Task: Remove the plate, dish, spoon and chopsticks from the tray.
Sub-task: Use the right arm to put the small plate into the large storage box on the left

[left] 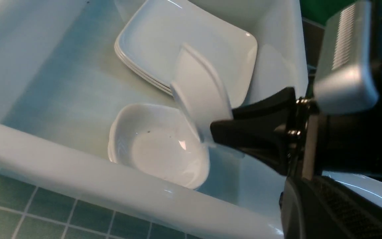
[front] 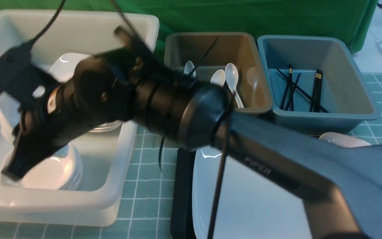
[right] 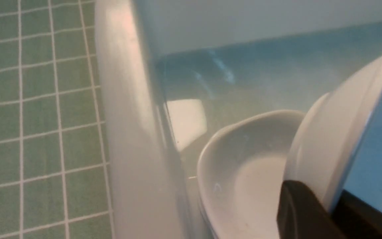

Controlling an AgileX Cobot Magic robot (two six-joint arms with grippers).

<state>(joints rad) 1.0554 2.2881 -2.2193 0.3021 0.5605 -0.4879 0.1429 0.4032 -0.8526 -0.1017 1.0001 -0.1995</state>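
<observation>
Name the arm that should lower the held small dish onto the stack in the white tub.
Right. The right gripper clamps the tilted dish by its rim, just over the stack of small dishes inside the white tub.

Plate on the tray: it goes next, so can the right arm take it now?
Probably not yet: the right gripper is shut on the dish, held tilted over the white tub. The plate itself looks bare.
</observation>
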